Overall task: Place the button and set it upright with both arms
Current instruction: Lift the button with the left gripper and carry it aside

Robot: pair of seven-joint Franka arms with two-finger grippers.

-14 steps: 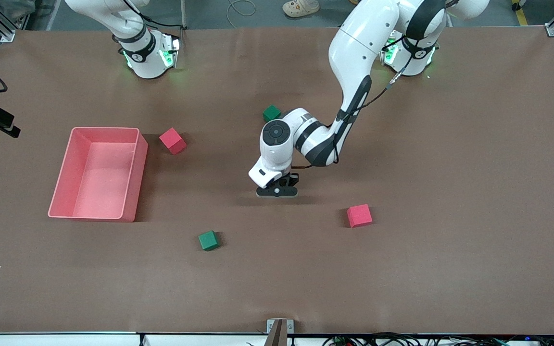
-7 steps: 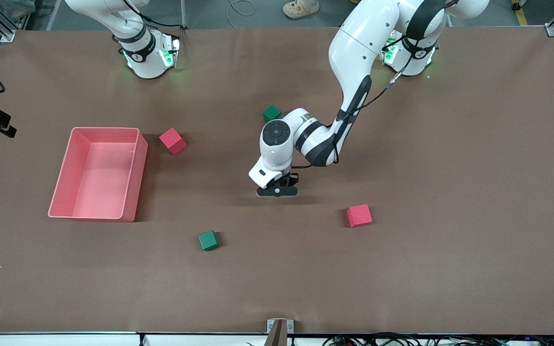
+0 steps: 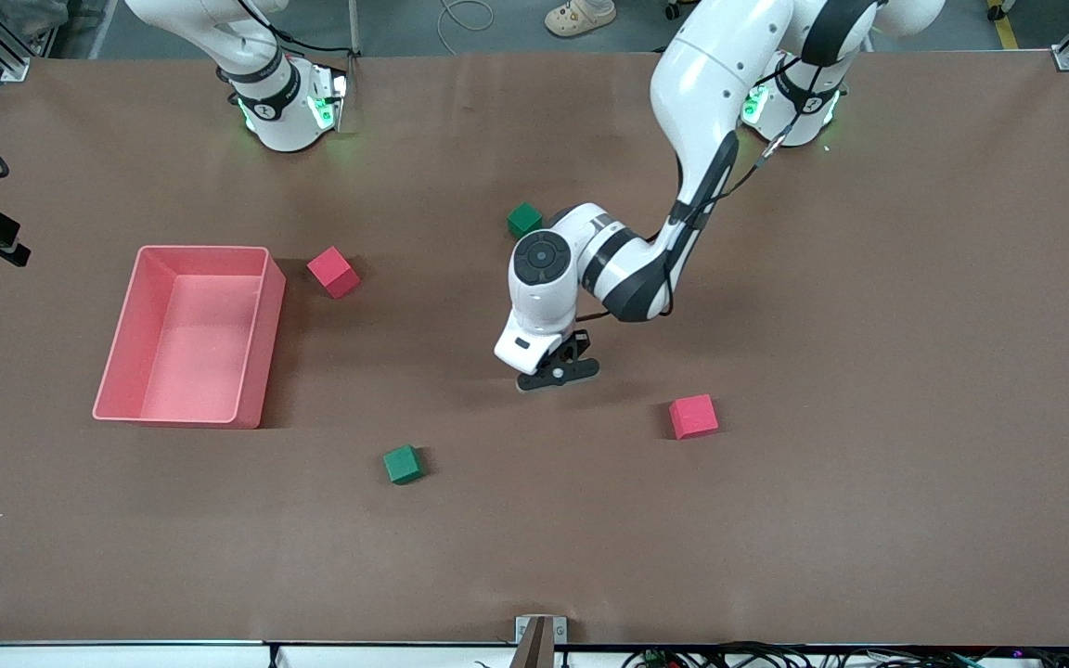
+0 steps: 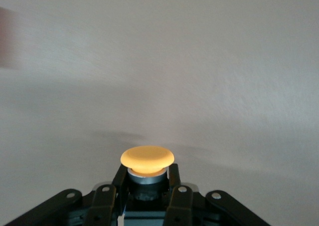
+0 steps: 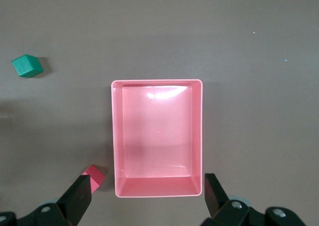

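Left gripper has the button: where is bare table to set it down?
The left gripper, shut on the button, is over bare table bordered by the near green cube and the near red cube. More room lies toward the front camera. The right gripper waits open over the pink bin.

No text, label, brand, number or sign can be read anywhere in these views; the small dark marks on the arms' base bands are too small to make out.
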